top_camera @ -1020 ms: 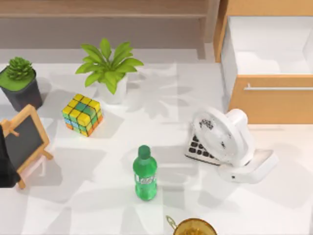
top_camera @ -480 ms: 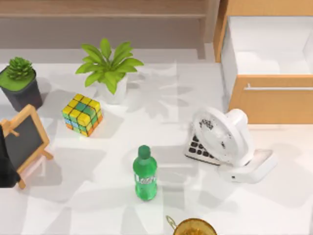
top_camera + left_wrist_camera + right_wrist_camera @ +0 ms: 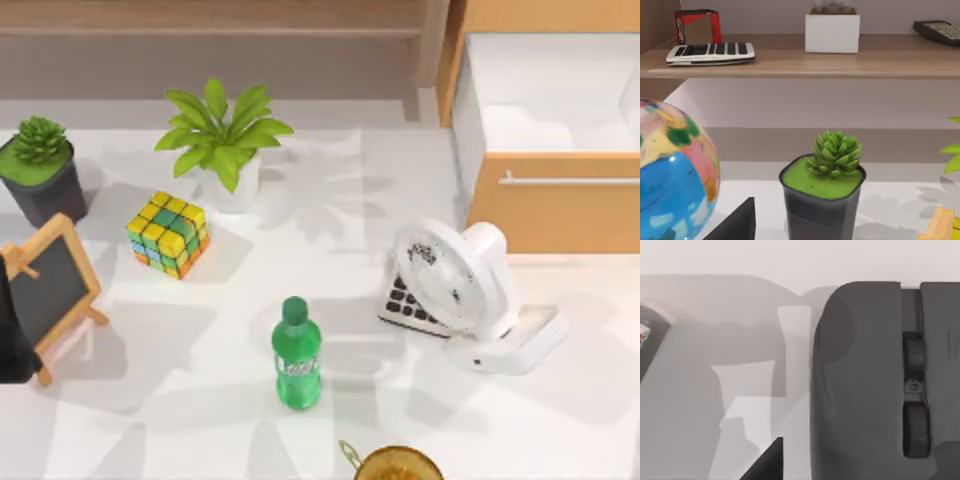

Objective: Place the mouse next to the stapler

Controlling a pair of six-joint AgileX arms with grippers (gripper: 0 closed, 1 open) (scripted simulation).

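White bench lies under the right hand, with the mouse [image 3: 860, 380] close below it, nearer this arm than the left; whether the hand is open or closed cannot be told.

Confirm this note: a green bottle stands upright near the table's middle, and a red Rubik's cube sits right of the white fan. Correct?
Not quite. The top view shows the multicoloured Rubik's cube left of the white fan, not right of it. The green bottle does stand upright near the table's middle.
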